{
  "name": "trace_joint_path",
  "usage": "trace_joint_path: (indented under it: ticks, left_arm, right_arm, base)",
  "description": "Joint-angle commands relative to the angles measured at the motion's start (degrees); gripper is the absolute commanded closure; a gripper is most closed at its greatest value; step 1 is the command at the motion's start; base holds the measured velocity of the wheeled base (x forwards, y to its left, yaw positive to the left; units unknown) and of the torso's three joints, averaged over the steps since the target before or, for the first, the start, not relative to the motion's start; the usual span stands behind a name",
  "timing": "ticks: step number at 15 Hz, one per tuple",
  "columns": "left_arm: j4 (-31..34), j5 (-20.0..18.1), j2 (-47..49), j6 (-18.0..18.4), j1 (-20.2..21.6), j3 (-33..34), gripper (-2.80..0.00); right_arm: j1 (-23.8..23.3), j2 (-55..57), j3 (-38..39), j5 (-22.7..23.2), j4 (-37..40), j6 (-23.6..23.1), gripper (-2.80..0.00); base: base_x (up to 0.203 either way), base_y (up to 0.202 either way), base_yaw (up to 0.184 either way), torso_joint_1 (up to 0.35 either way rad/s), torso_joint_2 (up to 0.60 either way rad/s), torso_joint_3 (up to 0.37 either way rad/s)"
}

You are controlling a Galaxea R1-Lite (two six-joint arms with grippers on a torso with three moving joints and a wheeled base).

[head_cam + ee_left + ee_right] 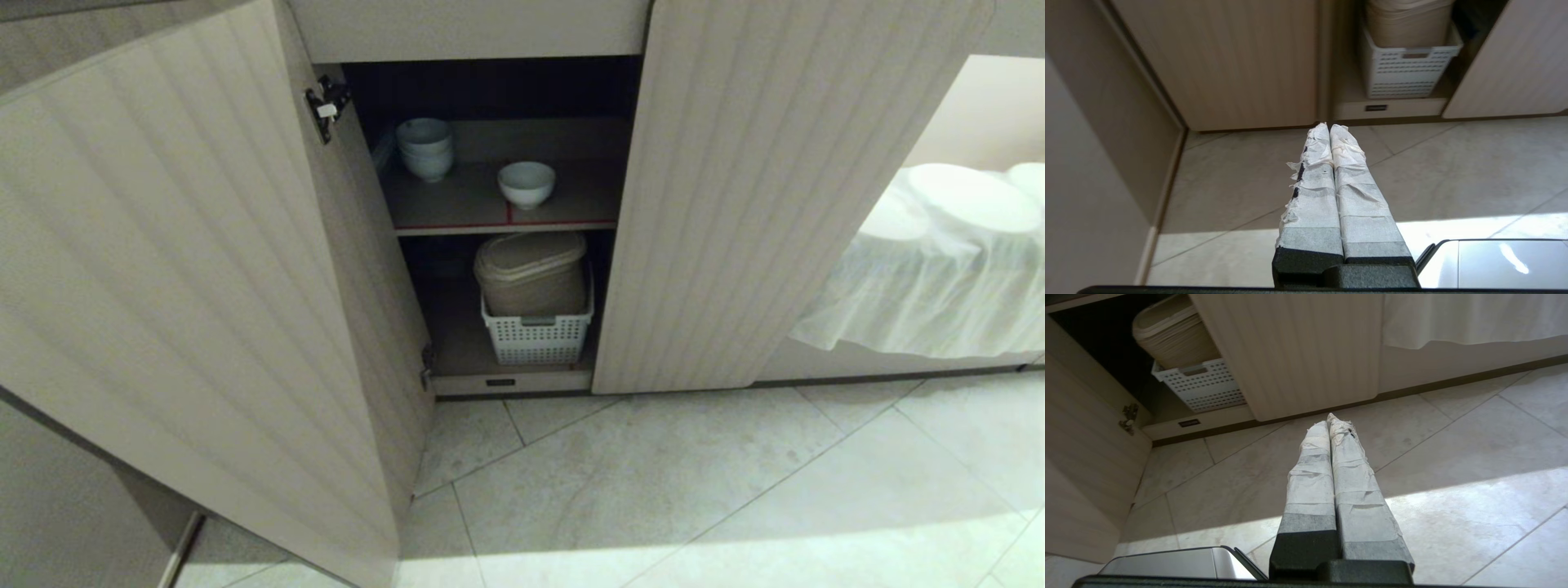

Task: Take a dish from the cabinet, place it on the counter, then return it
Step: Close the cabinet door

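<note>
From the head view, the cabinet (204, 286) stands with only the left fluted door swung open, showing a dark interior. On its red-edged upper shelf (490, 222) sits the dish (526, 183), a small white bowl, upright and alone near the shelf's middle. A stack of white bowls (425, 149) stands farther back on that shelf, toward the hinge side and apart from the dish. Below the shelf a white perforated basket (537, 335) holds a beige lidded container (531, 273). Neither arm shows here.

In the left wrist view, the left gripper (1329, 127) hangs over the tiled floor (1453, 171) in front of the cabinet, its tape-wrapped fingers pressed together with nothing between them (the basket lies beyond the tips).

In the right wrist view, the right gripper (1329, 420) hangs likewise over the floor before the cabinet, fingers closed on nothing.
</note>
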Motion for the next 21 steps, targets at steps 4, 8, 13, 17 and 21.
trace_joint_path:
  ticks: [4,8,13,17,21]
  left_arm:
    - [-0.02,0.02,0.09,0.20,0.00,-0.04,0.00]
    - [-0.02,0.02,0.04,0.06,0.00,0.02,0.00]
    - [-0.02,-0.24,0.09,-0.16,0.00,-0.04,0.00]
    - [0.86,-0.42,0.00,-0.07,0.00,-0.30,0.00]
    - [0.84,-0.47,1.03,0.09,0.00,-0.43,0.00]
  right_arm:
    - [0.02,-0.02,0.01,-0.02,-0.02,0.07,0.00]
    - [0.02,-0.02,0.01,-0.03,-0.02,0.05,0.00]
    - [0.02,-0.02,0.01,0.03,-0.02,0.05,0.00]
    - [0.02,-0.02,0.01,0.06,-0.02,0.05,0.00]
    - [0.02,-0.02,0.01,0.06,-0.02,0.05,0.00]
  base:
    - [0.000,0.098,0.002,0.003,0.00,0.001]
    - [0.000,0.000,0.000,0.000,0.00,0.000]
    - [0.000,0.000,0.000,0.000,0.00,0.000]
    - [0.000,0.000,0.000,0.000,0.00,0.000]
    - [0.000,0.000,0.000,0.000,0.00,0.000]
